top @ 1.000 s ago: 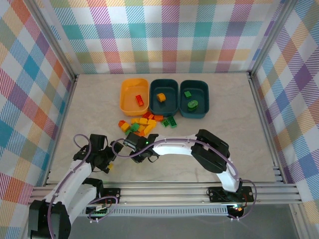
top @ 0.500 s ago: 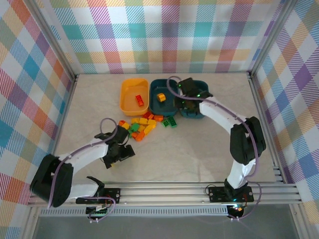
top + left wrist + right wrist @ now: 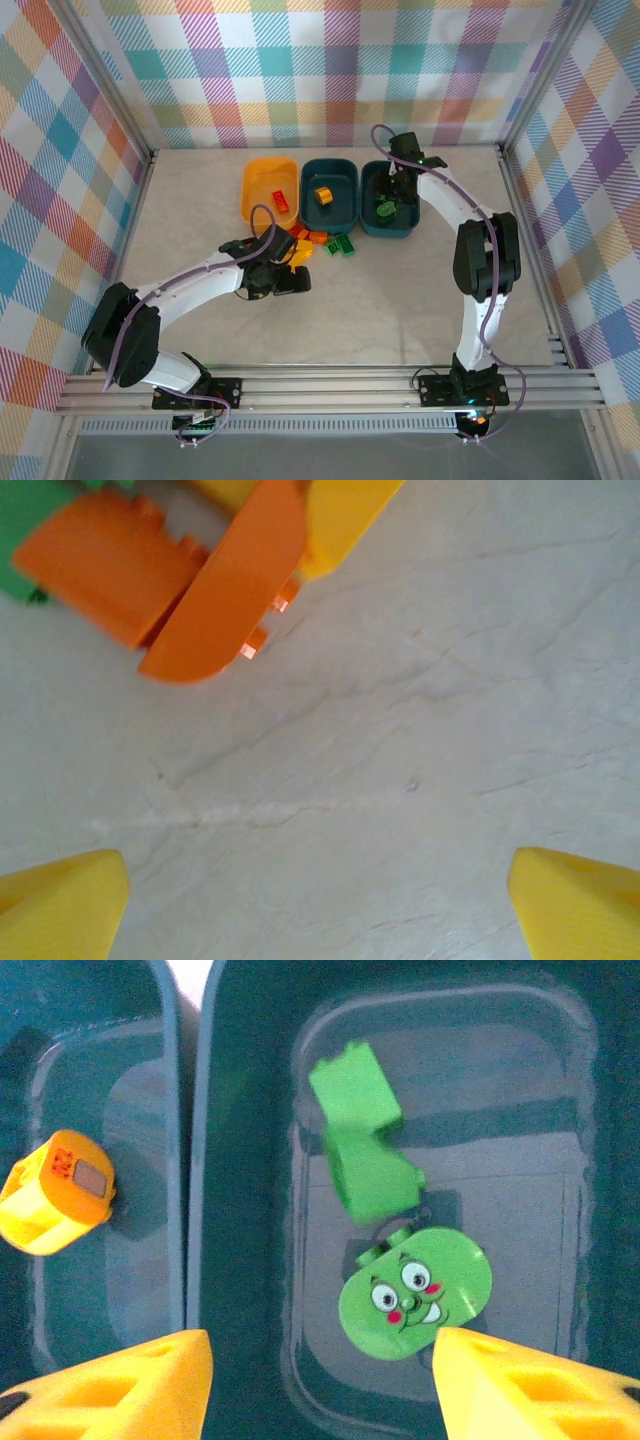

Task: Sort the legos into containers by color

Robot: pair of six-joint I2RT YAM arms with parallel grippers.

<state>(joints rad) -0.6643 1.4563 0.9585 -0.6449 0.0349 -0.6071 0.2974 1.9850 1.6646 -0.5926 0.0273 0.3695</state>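
Left wrist view: the left pincer (image 3: 320, 905) is held wide, empty, just short of an orange brick (image 3: 225, 580) — closed off-centre, the yellow brick (image 3: 340, 510) beside it could be dragged along. The right pincer (image 3: 320, 1380) is spread wide over green bricks (image 3: 365, 1150) in a teal tub (image 3: 205, 1160).

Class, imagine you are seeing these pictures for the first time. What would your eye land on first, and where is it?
A green piece with a smiling cartoon face lies in the right-hand teal tub beside plain green bricks, with the right gripper open above it. Next comes the bright heap of legos on the table just in front of the middle teal tub, with the left gripper open at its near edge.
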